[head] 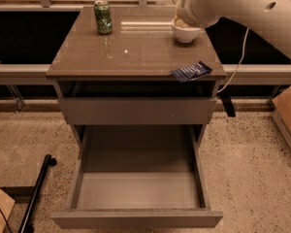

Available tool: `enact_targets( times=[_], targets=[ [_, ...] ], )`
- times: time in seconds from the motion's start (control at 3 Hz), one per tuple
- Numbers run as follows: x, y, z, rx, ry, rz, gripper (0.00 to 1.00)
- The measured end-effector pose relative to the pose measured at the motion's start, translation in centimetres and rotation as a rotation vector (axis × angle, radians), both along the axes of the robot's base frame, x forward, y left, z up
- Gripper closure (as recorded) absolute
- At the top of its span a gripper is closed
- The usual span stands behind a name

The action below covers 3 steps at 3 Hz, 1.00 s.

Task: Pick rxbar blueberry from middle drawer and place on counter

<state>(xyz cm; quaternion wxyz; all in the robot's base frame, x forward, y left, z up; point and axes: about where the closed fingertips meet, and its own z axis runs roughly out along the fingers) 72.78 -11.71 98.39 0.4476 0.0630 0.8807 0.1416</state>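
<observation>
Fingers: hidden behind the arm's white housing; apart or together, I cannot tell.
Gripper (184, 19): at the tabletop's (136, 52) back right, over the white bowl (186, 32), well apart from the bar.
Rxbar blueberry (190, 71): flat at the front right corner, probably set down nearest the drawer.
Middle drawer (136, 219): open, nothing inside; the task looks done.
</observation>
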Motion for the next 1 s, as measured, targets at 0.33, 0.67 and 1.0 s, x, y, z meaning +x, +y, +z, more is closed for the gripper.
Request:
enact_targets(
  times=[0.33, 0.67, 1.0],
  targets=[
    [-0.03, 0.12, 0.02, -0.001, 0.0, 0.002, 0.11],
    [-0.05, 0.21, 0.04, -0.001, 0.0, 0.004, 0.0],
    [-0.05, 0.21, 0.04, -0.001, 0.0, 0.004, 0.0]
  ],
)
